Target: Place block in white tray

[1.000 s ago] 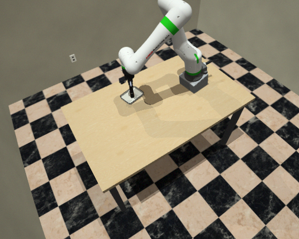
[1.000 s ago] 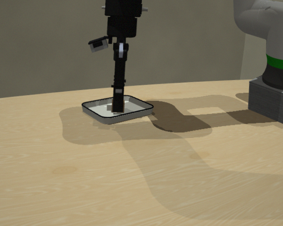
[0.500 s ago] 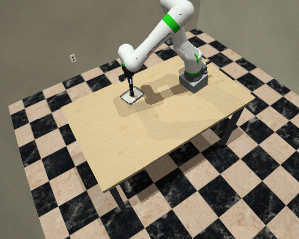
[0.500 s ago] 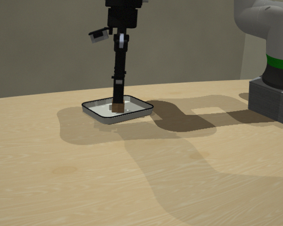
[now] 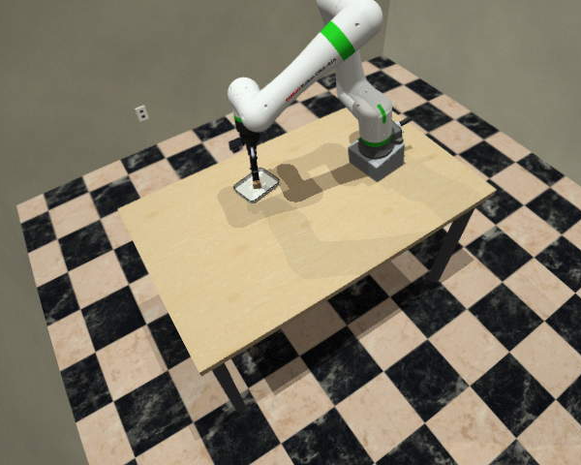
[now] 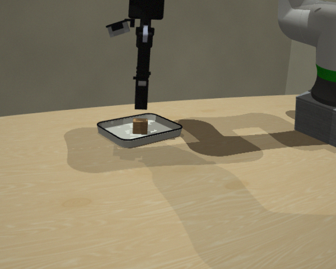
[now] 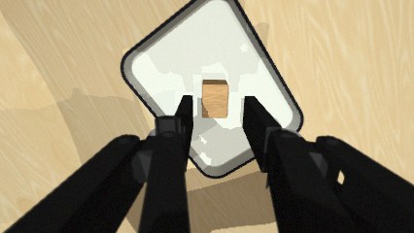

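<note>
A small brown wooden block [image 6: 140, 125] stands on the floor of the white tray [image 6: 139, 134], near its middle. It also shows in the wrist view [image 7: 215, 98] inside the tray [image 7: 211, 84], and in the top view [image 5: 256, 185] in the tray [image 5: 256, 190]. My gripper [image 6: 140, 107] hangs straight above the block with a clear gap below its fingertips. In the wrist view the fingers stand apart with nothing between them; the block lies below the gap.
The tray sits on a light wooden table near its far left edge. The robot's grey base [image 6: 321, 121] stands on the table to the right. Arm shadows fall across the table top.
</note>
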{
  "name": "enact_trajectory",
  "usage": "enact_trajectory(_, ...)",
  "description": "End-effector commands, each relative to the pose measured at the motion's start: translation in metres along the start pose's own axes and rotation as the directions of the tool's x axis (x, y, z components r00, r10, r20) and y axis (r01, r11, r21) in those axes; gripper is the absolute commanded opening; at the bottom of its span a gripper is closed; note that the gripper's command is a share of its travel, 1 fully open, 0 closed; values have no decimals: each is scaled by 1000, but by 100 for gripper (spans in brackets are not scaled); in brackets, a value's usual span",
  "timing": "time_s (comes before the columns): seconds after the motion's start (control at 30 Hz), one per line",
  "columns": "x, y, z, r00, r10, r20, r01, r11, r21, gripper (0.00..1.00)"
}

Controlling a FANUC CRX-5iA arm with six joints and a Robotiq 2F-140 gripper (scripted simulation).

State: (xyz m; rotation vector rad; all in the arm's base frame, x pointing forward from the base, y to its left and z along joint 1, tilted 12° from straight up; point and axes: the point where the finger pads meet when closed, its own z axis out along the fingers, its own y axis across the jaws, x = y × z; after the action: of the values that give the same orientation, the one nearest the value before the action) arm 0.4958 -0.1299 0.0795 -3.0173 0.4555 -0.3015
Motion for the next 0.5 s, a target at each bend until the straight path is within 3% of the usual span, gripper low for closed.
enact_trajectory(0.0,1,0,-2,1000,0,-2,0,1000,0,35)
enact_trajectory(0.33,-2,0,-3,1000,0,-2,0,1000,0,35)
enact_trajectory(0.4,-19,1,-2,1000,0,-1,0,1000,0,35)
enact_trajectory(0.47,-53,4,-1,1000,0,-1,0,1000,0,35)
